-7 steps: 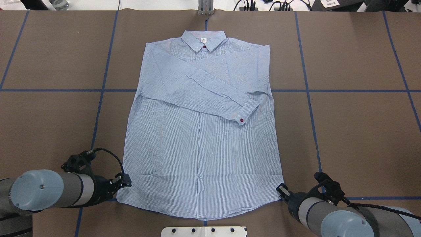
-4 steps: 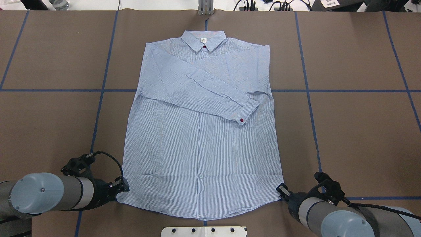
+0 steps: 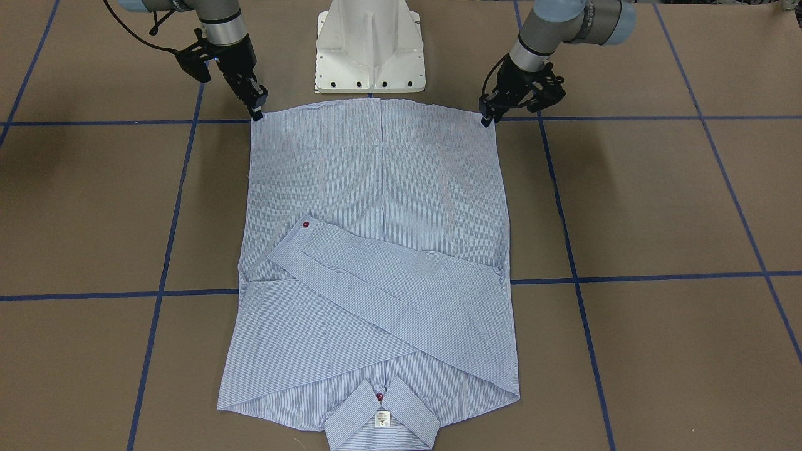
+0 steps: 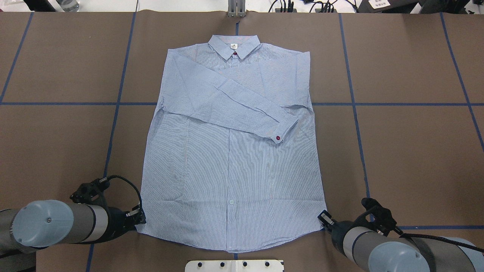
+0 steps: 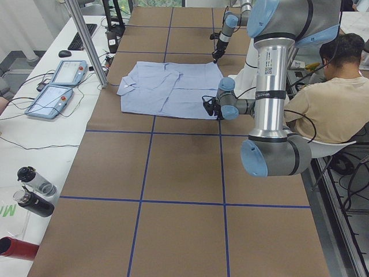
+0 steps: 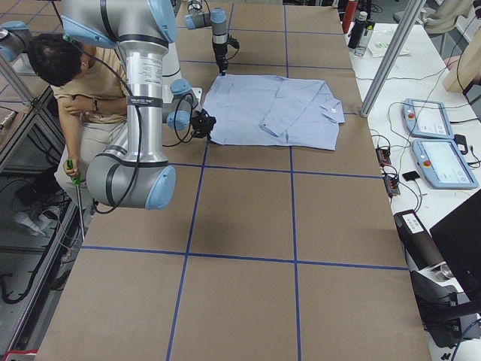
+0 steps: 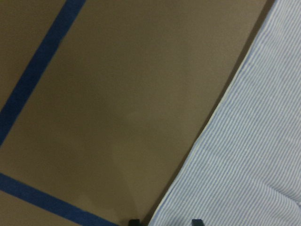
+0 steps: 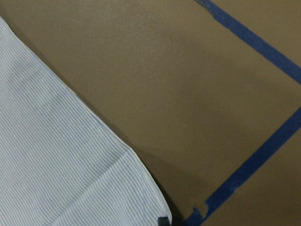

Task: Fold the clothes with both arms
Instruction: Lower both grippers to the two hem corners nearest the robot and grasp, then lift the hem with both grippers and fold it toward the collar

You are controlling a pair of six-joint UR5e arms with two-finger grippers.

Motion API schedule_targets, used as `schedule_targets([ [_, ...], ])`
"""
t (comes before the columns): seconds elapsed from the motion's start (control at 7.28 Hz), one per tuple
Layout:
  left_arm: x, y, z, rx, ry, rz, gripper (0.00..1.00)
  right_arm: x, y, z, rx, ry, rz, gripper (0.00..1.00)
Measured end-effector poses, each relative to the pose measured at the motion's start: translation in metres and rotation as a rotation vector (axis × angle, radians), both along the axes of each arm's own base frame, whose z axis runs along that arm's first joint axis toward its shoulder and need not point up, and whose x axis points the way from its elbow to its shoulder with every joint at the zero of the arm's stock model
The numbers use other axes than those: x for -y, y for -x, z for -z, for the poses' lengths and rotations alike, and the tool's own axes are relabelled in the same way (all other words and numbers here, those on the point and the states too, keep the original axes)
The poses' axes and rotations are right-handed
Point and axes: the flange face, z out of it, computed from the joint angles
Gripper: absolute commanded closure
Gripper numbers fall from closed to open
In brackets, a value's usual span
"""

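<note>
Black left gripper (image 3: 485,118) straddles, parted, the light-blue striped button shirt's (image 3: 376,188) hem corner (right gripper (image 3: 257,111): cannot tell). A shallow bite could let cloth slip out.

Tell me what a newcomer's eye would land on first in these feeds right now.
The light-blue striped shirt lies spread flat in the middle of the table, collar away from the robot. One sleeve is folded diagonally across the chest, and its dark red cuff button stands out. Next, the left gripper and the right gripper sit low at the two near hem corners.
</note>
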Motion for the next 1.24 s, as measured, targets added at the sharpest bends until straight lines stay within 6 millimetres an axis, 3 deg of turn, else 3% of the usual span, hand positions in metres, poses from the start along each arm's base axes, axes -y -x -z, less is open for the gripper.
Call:
schedule_targets([
  [0.41, -0.003, 0.007, 0.014, 0.018, 0.008, -0.004, 1.0, 0.0, -0.002, 0.003, 0.004, 0.0, -0.001, 1.0],
  [0.82, -0.008, 0.02, 0.032, 0.025, 0.013, -0.013, 1.0, -0.006, -0.015, 0.02, -0.016, 0.004, 0.014, 1.0],
  [1.24, -0.018, 0.057, 0.068, -0.051, 0.04, -0.065, 1.0, -0.007, -0.034, 0.05, -0.01, 0.004, 0.015, 1.0],
])
